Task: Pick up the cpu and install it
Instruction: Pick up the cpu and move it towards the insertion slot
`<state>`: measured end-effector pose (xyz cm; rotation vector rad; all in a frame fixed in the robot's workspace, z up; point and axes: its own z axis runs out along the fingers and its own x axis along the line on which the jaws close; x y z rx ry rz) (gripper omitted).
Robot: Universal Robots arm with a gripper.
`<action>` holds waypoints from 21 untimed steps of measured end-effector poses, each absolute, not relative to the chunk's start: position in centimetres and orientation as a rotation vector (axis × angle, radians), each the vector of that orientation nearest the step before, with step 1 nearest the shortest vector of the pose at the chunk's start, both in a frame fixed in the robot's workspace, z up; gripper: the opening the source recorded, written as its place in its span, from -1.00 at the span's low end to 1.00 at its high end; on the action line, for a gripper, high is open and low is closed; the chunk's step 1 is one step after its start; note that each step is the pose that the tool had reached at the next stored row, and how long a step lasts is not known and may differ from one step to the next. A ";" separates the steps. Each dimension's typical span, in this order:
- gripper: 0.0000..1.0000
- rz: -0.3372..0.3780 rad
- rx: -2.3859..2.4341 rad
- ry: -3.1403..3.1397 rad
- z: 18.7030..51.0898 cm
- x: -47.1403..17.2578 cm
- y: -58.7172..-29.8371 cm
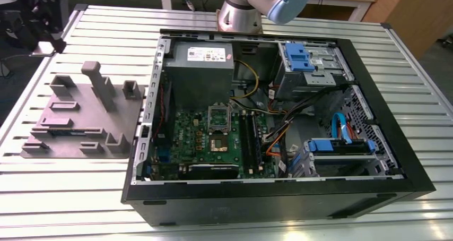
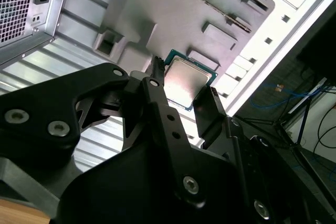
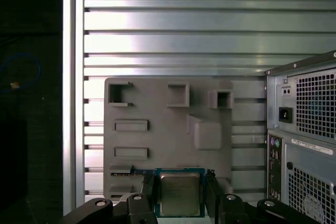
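Observation:
The cpu (image 3: pixel 180 193), a flat square chip with a silvery top and green rim, sits between the two black fingers of my gripper (image 3: pixel 180 203), which is shut on its opposite edges. The second wrist view shows the same cpu (image 2: pixel 187 80) held in the gripper (image 2: pixel 184 92), well above the grey fixture plate (image 2: pixel 157 9). In the exterior view the open computer case (image 1: pixel 283 198) lies on the table. Its green motherboard (image 1: pixel 191 145) has the socket (image 1: pixel 218 141) open, with the silver frame (image 1: pixel 218 114) standing upright.
The grey fixture plate (image 1: pixel 78 119) with raised blocks lies to the exterior view's left of the case. The arm's base (image 1: pixel 241 15) stands behind the case. Inside the case are a grey power supply (image 1: pixel 201 58), blue drive brackets (image 1: pixel 301 55) and loose cables (image 1: pixel 283 124).

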<state>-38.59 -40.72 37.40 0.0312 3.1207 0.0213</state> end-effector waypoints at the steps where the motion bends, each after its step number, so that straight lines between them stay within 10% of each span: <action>1: -0.06 0.021 0.031 3.121 37.4 -38.6 -40.7; 21: -0.06 0.021 0.031 3.121 37.4 -38.0 -40.7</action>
